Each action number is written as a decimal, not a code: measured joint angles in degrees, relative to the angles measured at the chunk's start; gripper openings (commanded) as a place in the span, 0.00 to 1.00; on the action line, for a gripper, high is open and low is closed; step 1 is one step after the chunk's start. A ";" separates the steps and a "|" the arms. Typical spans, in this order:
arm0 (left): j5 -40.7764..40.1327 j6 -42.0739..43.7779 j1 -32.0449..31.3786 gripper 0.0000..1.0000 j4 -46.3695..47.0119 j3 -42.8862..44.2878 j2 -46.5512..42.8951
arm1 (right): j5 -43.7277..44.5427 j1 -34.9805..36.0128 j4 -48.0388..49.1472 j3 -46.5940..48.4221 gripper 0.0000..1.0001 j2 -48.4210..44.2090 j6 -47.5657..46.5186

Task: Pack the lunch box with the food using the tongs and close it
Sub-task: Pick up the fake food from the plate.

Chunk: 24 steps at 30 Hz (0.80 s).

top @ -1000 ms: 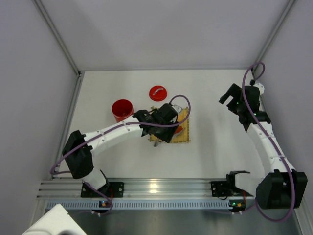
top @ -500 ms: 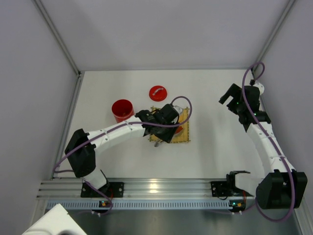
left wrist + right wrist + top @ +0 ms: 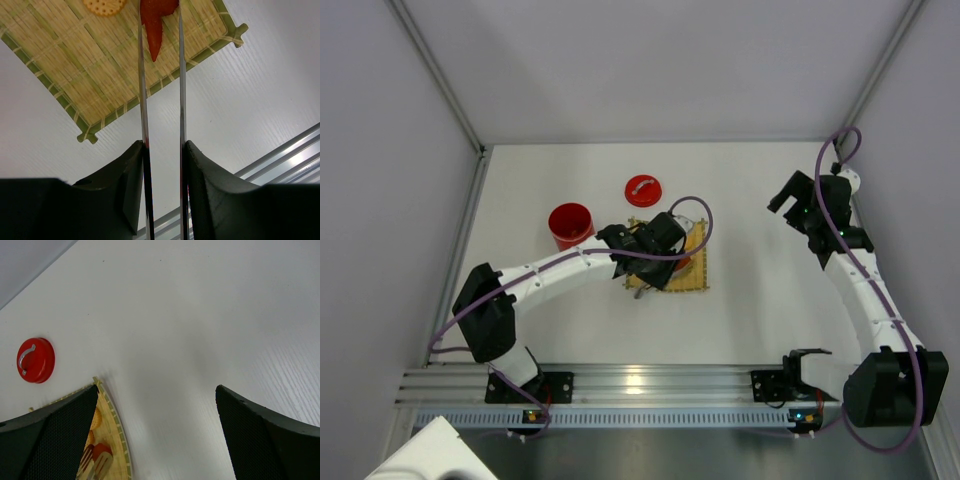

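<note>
My left claw (image 3: 164,150) is clamped on the tongs (image 3: 145,100), blades straddling a red food strip (image 3: 154,30) on the bamboo mat (image 3: 75,75). My right claw (image 3: 157,390) hangs wide open, well right of the mat. The lunch box (image 3: 570,225) sits just left of the mat, lid (image 3: 642,190) off, so I reckon packing and closing are both left.

1. The lunch box (image 3: 570,225) is glossy red, and its lid (image 3: 643,190) is the same red with a pale handle.
2. The bamboo mat (image 3: 100,75) is straw yellow, slatted, with greenish stitching lines and a greenish border.
3. The tongs (image 3: 145,100) are silver-grey.
4. One food strip (image 3: 152,25) is bright red; a round slice (image 3: 105,6) is orange-yellow, dotted with tiny holes.
5. The table (image 3: 770,300) is white.
6. The arms (image 3: 550,272) are white with black joints.
</note>
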 measured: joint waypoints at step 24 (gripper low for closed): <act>-11.93 0.37 0.83 0.40 -8.66 5.51 -11.37 | -0.02 0.00 0.00 0.00 0.99 0.00 0.02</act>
